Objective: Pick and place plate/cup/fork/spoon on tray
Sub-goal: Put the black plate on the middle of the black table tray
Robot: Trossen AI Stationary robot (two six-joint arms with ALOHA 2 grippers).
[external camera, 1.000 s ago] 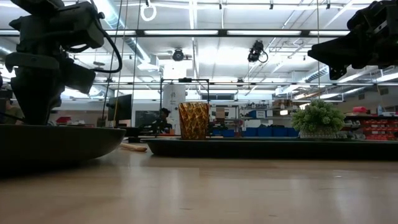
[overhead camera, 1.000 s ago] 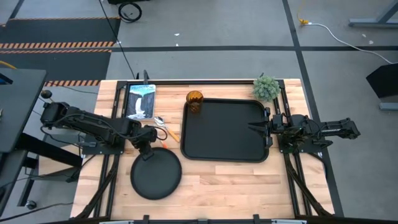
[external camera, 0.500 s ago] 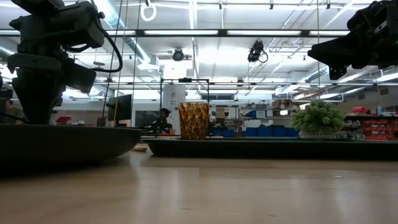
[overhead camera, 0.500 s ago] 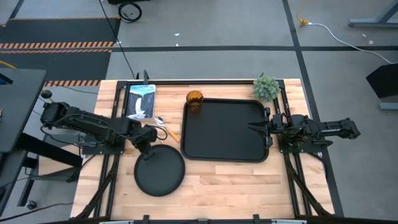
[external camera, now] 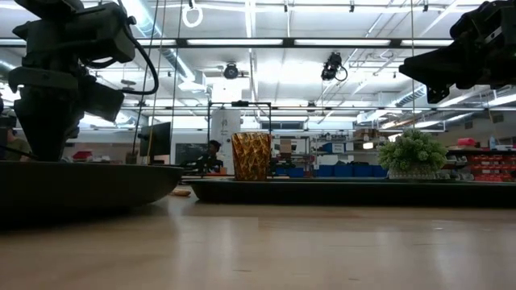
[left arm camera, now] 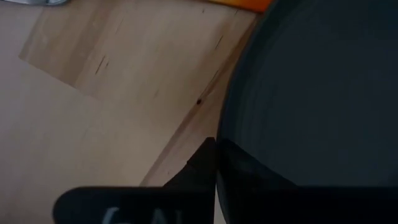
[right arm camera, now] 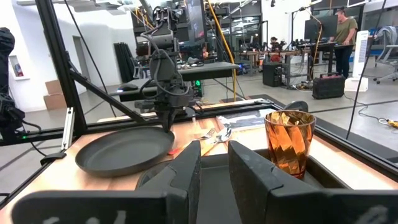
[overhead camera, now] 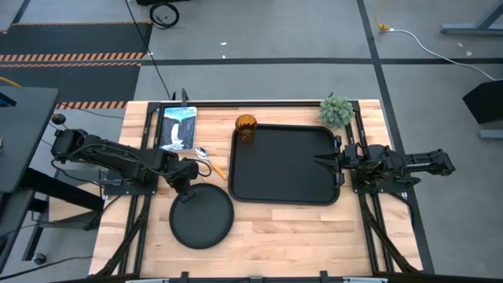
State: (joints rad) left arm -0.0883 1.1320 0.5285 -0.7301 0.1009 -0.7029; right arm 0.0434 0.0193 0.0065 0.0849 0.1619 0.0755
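Dragging the plate toward the tray, now paused.

I see the tray (overhead camera: 284, 164) empty, cup (overhead camera: 247, 129) on its far-left corner. The plate (overhead camera: 203, 215) has slid toward it since a second ago, unmoved for the last half-second, rim pinched by my left gripper (overhead camera: 186, 191). Right gripper (overhead camera: 321, 162) idles, nearly closed and empty, over the tray's right edge. Fork and spoon (overhead camera: 202, 152) wait (handles orange).

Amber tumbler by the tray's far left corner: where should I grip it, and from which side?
Take the translucent amber faceted tumbler across its upper wall, coming from above or across the black rectangular tray. It stands upright, mouth up, narrow enough to span. The right gripper hovers at the tray's right edge; the left gripper holds the round black plate.
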